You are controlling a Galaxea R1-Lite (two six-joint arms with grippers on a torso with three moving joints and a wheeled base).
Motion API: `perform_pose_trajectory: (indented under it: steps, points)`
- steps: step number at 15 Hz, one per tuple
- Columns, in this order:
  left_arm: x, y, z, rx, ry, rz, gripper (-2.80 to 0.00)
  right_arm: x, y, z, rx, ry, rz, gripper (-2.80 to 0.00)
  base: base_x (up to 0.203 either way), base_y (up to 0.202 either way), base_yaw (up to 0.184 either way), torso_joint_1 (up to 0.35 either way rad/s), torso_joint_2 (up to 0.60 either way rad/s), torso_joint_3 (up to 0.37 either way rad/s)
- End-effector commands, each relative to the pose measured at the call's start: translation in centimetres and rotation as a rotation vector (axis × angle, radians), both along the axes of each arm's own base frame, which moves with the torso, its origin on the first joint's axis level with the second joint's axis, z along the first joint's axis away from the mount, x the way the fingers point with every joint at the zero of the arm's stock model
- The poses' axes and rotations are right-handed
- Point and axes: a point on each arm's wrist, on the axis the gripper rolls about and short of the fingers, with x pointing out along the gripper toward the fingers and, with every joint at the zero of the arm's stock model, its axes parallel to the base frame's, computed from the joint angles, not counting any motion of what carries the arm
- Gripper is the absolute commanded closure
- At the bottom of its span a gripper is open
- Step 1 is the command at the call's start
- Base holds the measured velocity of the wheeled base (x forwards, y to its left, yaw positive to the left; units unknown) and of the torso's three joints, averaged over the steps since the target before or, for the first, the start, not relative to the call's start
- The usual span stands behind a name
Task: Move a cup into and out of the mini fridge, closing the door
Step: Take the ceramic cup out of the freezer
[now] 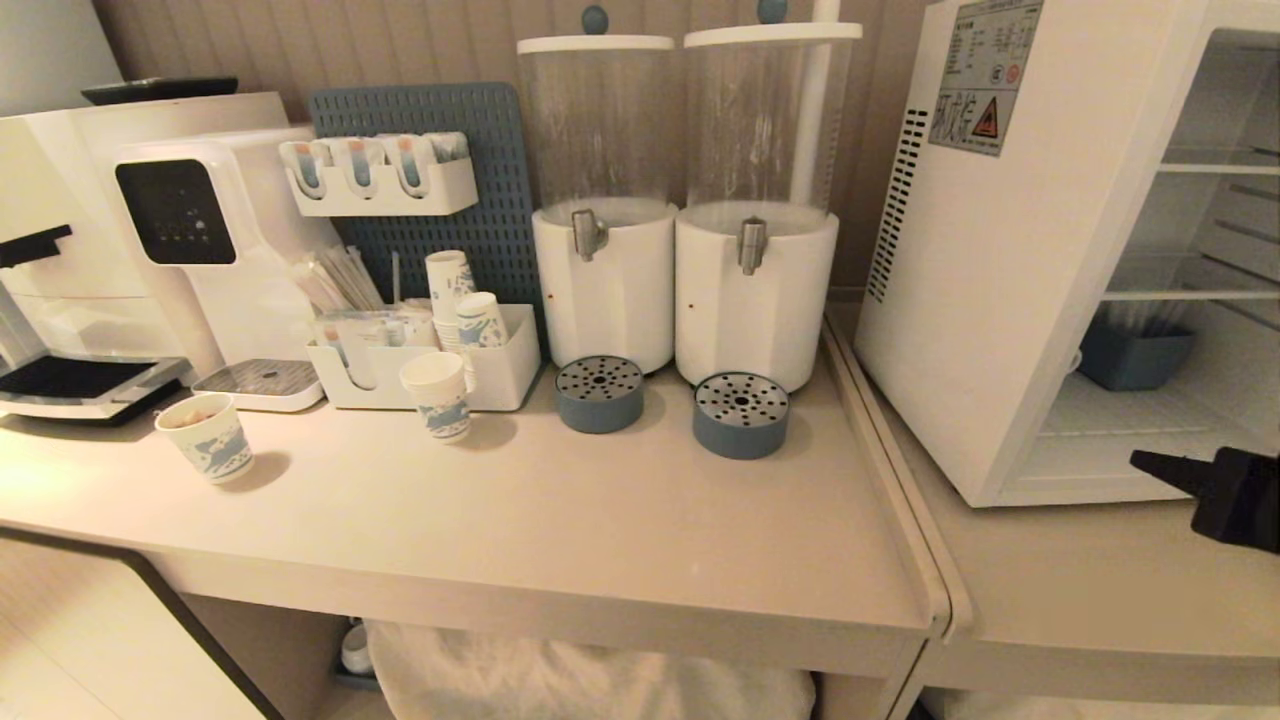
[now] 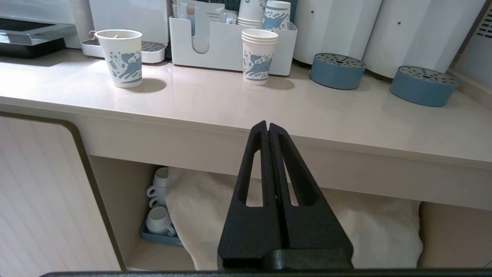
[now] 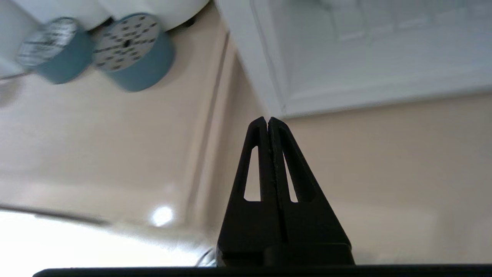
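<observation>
Left gripper [image 2: 268,127] parked below the counter [image 1: 560,520] edge, fingers pressed together, empty. On the counter, left to right: three paper cups standing loose or nested [image 1: 205,437], two drink dispensers [image 1: 603,285], two blue drip trays [image 1: 599,394]. Under the counter, four white mugs [image 2: 158,220] on a blue tray; the cup is presumably one of the paper ones. Judged rigid, glazed and slippery, chippable, moderately heavy; best pinched across the rim wall. Mini fridge [image 1: 960,300] far right, interior exposed, door itself out of view. Right gripper [image 1: 1150,462] clenched, empty, over the counter just before the fridge's bottom front edge.
</observation>
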Motion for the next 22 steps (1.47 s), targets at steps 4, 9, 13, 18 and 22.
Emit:
perform_pose_trajectory:
  steps: [4, 9, 13, 18, 22]
  points:
    - [0.3, 0.0, -1.1, -0.011, 0.033, 0.001, 0.0, 3.1, -4.0, -4.3, -0.118, -0.168, 0.016, 0.0, 0.0, 0.0, 0.0, 0.0, 0.0, 0.0]
    - [0.3, 0.0, -1.1, -0.012, 0.033, -0.001, 0.0, 3.9, -7.2, -5.5, -0.134, -0.17, 0.121, 0.0, 0.0, 0.0, 0.0, 0.0, 0.0, 0.0]
    - [0.3, 0.0, -1.1, -0.017, 0.033, 0.0, 0.0, 6.2, -9.1, -7.4, -0.14, -0.156, 0.277, 0.0, 0.0, 0.0, 0.0, 0.0, 0.0, 0.0]
    - [0.3, 0.0, -1.1, -0.023, 0.033, -0.001, 0.0, 10.6, -10.9, -7.4, -0.158, -0.188, 0.299, 0.0, 0.0, 0.0, 0.0, 0.0, 0.0, 0.0]
    - [0.3, 0.0, -1.1, -0.024, 0.033, 0.001, 0.0, 12.7, -11.5, -7.1, -0.16, -0.189, 0.302, -2.8, 0.0, 0.0, 0.0, 0.0, 0.0, 0.0]
